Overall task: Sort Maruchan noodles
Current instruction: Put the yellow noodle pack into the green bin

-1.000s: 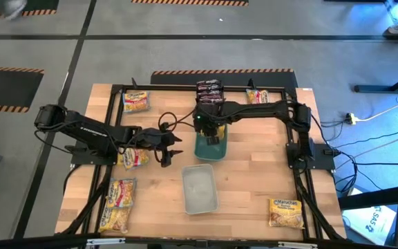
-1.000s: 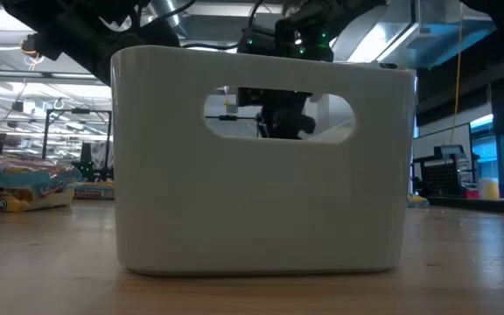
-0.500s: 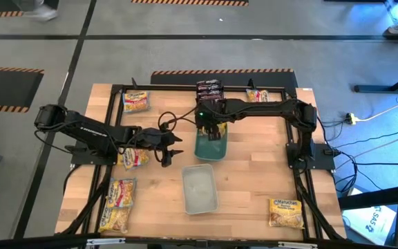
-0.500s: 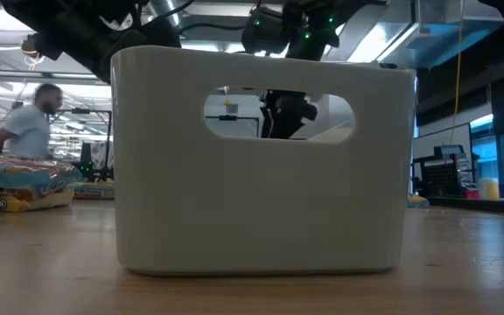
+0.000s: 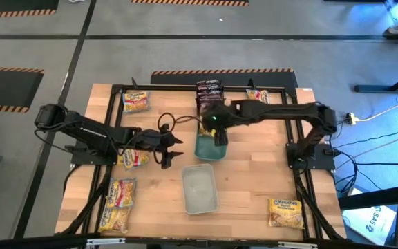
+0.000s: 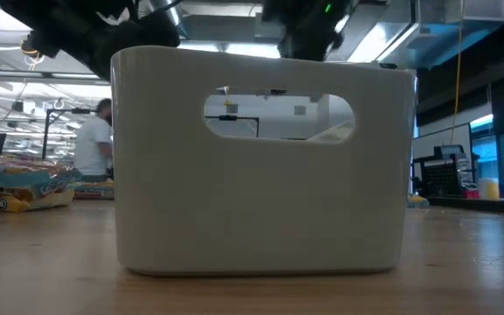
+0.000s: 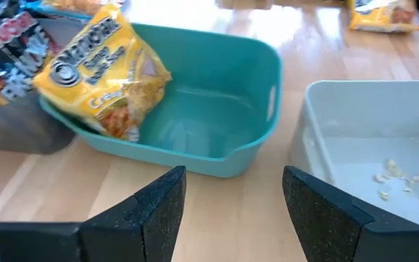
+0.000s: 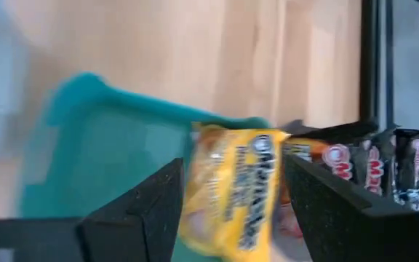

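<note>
- Right gripper point(image 5: 218, 135) is seen with jaws parted and nothing between them, hanging above the far end of the teal tray point(image 5: 209, 149).
- Yellow packet point(image 7: 104, 73) is lodged at that far end of the teal tray, tilted, leaning on the rim rather than lying flat; the same packet point(image 8: 235, 189) is seen from the right wrist, with no finger on it.
- Release is judged done; a straight lift-off is advised so the leaning packet is not snagged and tipped out.
- Dark grey tray point(image 5: 209, 93) with the dark red-brown packets point(image 8: 380, 164) is touching or just behind the teal tray; care is needed that the yellow packet is not nudged over into it.
- Left gripper point(image 5: 169, 147) is held part open and empty, just beside the teal tray, over a loose packet point(image 5: 133, 158).
- Clear tray point(image 5: 200, 189) is near the front, with only crumbs inside.
- More packets are left to sort: one at the far left corner point(image 5: 136, 102), one at far right point(image 5: 257, 96), two at front left point(image 5: 117, 203), one at front right point(image 5: 286, 212).
- Next pick is judged best taken by whichever arm is nearer, gripped across the flat middle.
</note>
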You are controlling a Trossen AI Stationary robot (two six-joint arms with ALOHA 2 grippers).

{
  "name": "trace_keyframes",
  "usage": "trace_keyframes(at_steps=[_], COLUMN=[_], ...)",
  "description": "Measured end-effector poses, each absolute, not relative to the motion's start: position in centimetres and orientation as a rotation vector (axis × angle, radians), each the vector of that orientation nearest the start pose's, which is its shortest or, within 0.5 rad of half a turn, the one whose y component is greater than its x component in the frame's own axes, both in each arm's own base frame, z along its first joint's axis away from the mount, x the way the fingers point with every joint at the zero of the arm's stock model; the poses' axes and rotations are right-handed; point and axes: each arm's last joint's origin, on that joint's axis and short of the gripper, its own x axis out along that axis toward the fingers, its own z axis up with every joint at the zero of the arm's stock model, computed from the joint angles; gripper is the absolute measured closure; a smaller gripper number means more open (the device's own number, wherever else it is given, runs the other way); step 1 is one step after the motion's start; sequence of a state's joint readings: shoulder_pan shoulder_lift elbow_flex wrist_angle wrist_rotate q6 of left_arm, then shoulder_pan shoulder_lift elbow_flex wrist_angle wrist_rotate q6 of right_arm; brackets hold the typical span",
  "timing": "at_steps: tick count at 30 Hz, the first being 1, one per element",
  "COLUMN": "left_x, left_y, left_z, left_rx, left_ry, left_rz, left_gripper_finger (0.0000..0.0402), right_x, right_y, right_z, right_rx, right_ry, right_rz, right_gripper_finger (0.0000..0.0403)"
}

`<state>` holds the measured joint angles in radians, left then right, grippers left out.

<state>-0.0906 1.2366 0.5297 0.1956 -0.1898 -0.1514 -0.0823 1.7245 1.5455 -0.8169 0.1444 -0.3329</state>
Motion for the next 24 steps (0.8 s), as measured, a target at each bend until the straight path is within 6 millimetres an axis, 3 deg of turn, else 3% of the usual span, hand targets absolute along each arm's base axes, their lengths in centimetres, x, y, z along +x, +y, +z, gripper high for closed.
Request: trace_keyframes(at_steps=[5, 16, 24], left_x=[24.2, 24.9, 25.3], left_y=[-3.2, -7.0, -8.3], left_z=[19.4, 18.7, 17.3], left_rx=[-0.098, -0.137, -0.170], left_ry=[0.470, 0.394, 0.423], left_rz=[0.105, 0.055, 0.052], left_gripper_finger=[0.0177, 0.0177, 0.0177], right_x=[33.9, 27.6, 23.5], right_y=[1.1, 9.3, 15.1], right_z=[30.9, 27.7, 25.5], right_rx=[-0.284, -0.062, 0.171], right_ry=[1.004, 1.017, 1.118], right_rz=[0.031, 0.103, 0.074], right_gripper_finger=[0.0180, 0.0180, 0.0180])
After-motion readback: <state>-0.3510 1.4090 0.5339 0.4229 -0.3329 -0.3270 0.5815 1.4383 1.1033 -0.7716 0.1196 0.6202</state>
